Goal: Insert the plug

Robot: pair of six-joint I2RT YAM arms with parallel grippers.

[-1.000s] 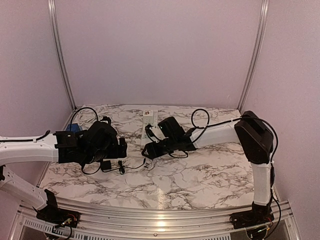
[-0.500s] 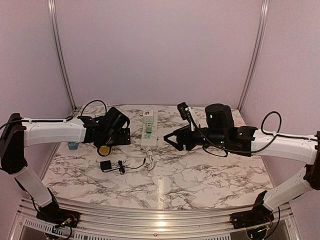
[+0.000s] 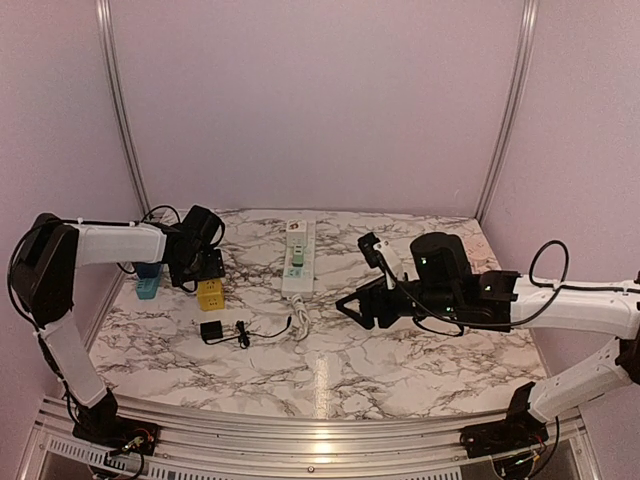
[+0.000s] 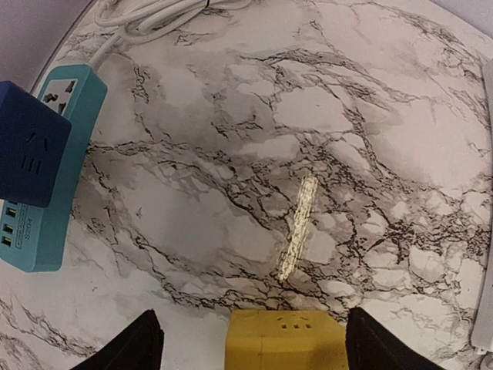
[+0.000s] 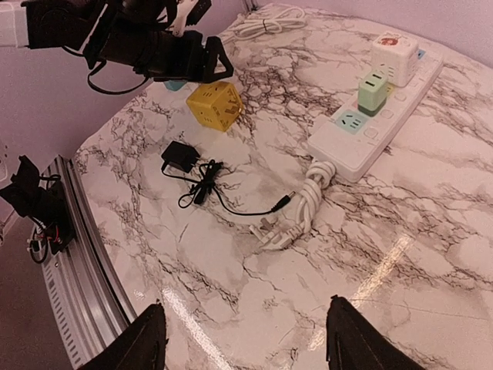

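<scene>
The left gripper (image 4: 253, 320) is hovering at the table's left side with its 2 black fingers (image 4: 142, 344) spread wide, 1 on each side of the yellow cube-shaped socket block (image 4: 285, 339), a gap showing on both sides. The small black adapter plug (image 3: 212, 331) with its thin black cable (image 3: 265, 331) is lying loose on the white marble-patterned table (image 3: 420, 360), near the yellow block and left of the long white power strip (image 3: 297, 258). The right gripper (image 5: 246, 302) is hanging over the table's middle, its fingers spread apart and gripping nothing.
</scene>
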